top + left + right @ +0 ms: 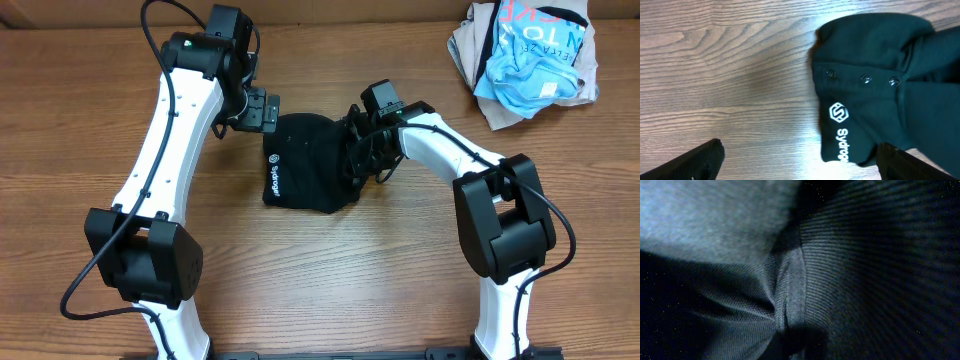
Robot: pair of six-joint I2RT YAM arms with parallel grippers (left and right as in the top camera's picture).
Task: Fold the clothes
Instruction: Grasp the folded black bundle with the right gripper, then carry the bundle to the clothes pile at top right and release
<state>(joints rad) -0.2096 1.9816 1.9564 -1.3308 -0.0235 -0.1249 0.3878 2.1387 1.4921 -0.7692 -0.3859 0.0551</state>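
I count one black shirt (pixel 305 165), bunched, with three buttons (pixel 866 78) and one white logo (pixel 839 113). My left gripper (pixel 262 110) is spread wide and holds nothing; the shirt's buttoned edge lies just beside it. My right gripper (pixel 360 150) sits at the shirt's opposite edge. Fabric fills its camera, and it is nearly fully closed. One pile of printed garments (pixel 530 50) lies well beyond it.
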